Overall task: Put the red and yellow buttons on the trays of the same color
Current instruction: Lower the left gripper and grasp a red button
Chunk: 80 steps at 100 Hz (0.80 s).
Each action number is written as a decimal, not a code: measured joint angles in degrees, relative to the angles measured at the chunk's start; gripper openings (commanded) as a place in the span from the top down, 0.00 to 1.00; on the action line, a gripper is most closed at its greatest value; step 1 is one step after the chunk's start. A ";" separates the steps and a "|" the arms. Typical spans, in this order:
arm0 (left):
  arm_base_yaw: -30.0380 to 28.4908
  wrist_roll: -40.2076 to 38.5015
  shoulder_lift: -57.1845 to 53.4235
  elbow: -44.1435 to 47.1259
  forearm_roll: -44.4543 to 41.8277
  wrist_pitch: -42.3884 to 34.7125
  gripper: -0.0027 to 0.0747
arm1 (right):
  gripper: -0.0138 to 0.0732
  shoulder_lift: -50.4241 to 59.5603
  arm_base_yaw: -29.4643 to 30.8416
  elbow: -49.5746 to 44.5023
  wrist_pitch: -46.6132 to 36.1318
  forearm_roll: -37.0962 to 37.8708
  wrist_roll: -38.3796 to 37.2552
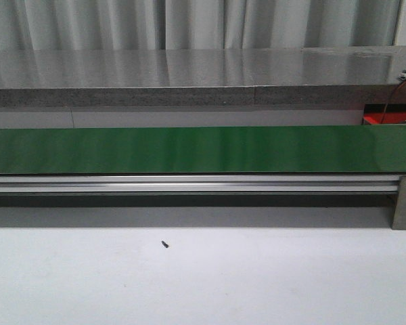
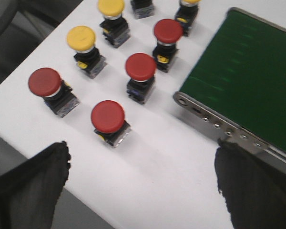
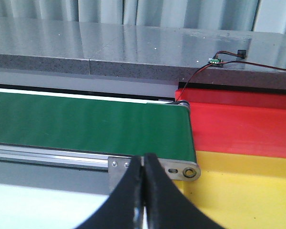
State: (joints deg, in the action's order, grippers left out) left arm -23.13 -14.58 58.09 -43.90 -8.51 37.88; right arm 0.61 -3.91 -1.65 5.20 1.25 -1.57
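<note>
In the left wrist view, several red buttons stand on the white table: one nearest the fingers (image 2: 108,117), one far out to the side (image 2: 45,82), one in the middle (image 2: 140,67) and one by the belt (image 2: 168,31). Yellow buttons (image 2: 81,38) (image 2: 111,7) stand behind them. My left gripper (image 2: 143,186) hangs open above bare table, short of the nearest red button. My right gripper (image 3: 144,191) is shut on nothing, in front of the belt's end. Beyond it lie the red tray (image 3: 243,121) and the yellow tray (image 3: 248,191). Neither gripper shows in the front view.
A green conveyor belt (image 1: 203,149) runs across the front view on an aluminium rail (image 1: 189,183), with a grey counter (image 1: 189,74) behind. A small dark screw (image 1: 165,244) lies on the white table. Wires and a small board (image 3: 214,60) rest on the counter above the red tray.
</note>
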 measured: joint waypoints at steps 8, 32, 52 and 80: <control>-3.26 0.00 3.66 -0.23 -0.04 -2.21 0.19 | 0.95 0.00 0.00 0.00 0.00 0.00 0.00; -6.97 0.00 17.19 -3.61 0.07 -4.72 0.19 | 0.95 0.00 0.00 0.00 0.00 0.00 0.00; -6.97 0.00 26.27 -6.28 0.07 -5.30 0.19 | 0.95 0.00 0.00 0.00 0.00 0.00 0.00; -6.97 0.00 31.92 -8.18 0.07 -7.40 0.19 | 0.95 0.00 0.00 0.00 0.00 0.00 0.00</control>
State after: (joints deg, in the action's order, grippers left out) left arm -30.10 -14.58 90.01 -52.08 -8.44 30.49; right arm 0.61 -3.91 -1.65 5.20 1.25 -1.57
